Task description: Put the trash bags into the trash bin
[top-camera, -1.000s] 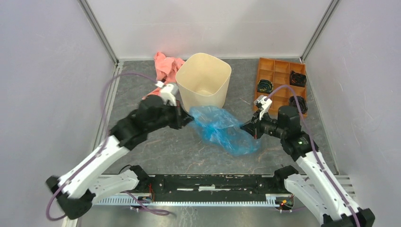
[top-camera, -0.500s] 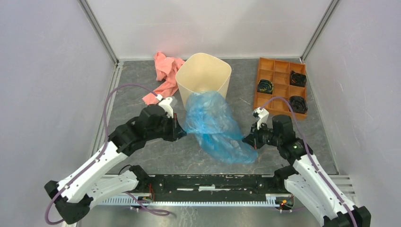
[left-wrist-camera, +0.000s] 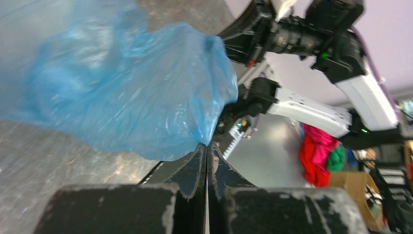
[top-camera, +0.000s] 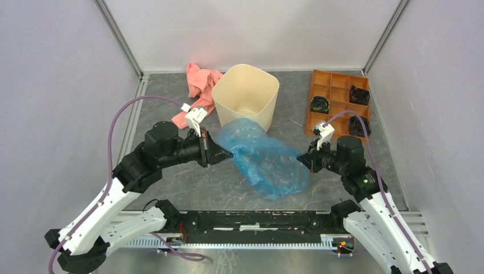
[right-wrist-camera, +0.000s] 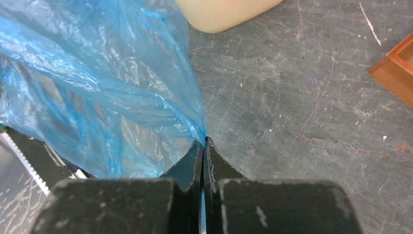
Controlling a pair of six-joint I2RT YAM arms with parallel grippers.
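Left gripper (top-camera: 226, 154) and right gripper (top-camera: 301, 160) pinch the bag (top-camera: 263, 164) — stretched crosswise (sagging nearward) before the bin (top-camera: 229, 116)

At the bottom centre of the frame, the right gripper (right-wrist-camera: 204, 148) is pinching an edge of the blue trash bag (right-wrist-camera: 97, 83), jaws pressing together on the film. The bag is spreading, crinkled, across the upper left. The cream trash bin (right-wrist-camera: 224, 12) is showing at the top edge just beside the bag, and an orange tray (right-wrist-camera: 397, 66) corner is showing at the right, on the grey table (right-wrist-camera: 302, 112).
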